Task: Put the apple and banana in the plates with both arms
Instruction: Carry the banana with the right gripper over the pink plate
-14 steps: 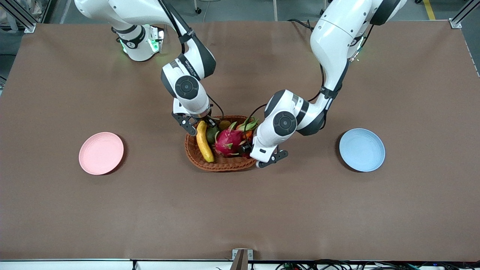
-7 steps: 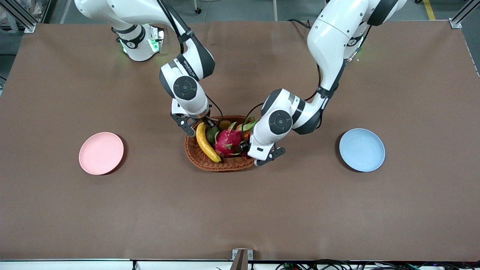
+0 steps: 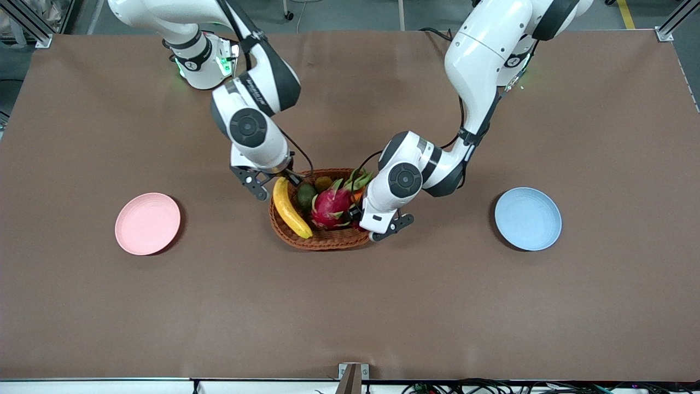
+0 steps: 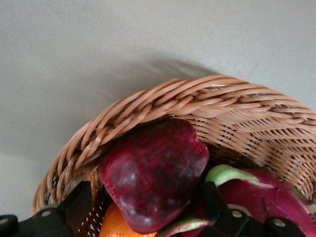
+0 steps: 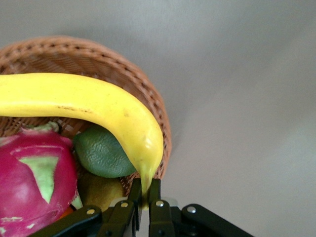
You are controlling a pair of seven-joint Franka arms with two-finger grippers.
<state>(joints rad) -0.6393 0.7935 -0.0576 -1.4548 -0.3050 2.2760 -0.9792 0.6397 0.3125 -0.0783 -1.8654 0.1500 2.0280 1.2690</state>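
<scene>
Wicker basket point(image 3: 322, 238) | right claw point(image 5: 144, 200) pinches banana point(image 5: 94, 106) tip | left claw point(image 4: 148, 210) open at lumpy apple point(image 4: 155, 170)

Brown wicker basket point(image 3: 320, 241) sits pretty much mid-table, roughly between the two ends, on a plain brown tabletop point(image 3: 350, 306). It's stuffed with fruit. Biggest thing in there is a bright pink dragon fruit point(image 3: 330, 207) with green scales poking up toward the robots' side. Right beside it, toward the right arm's end, there's a dark green roundish fruit point(image 3: 306, 195), bumpy skin in the right wrist view point(image 5: 102, 154). Farther from the front camera than that one is a smaller yellowish-green fruit point(image 3: 323, 183). A small orange fruit point(image 4: 117, 226) is tucked low by the basket's woven rim point(image 4: 163, 101), only partly showing.
</scene>
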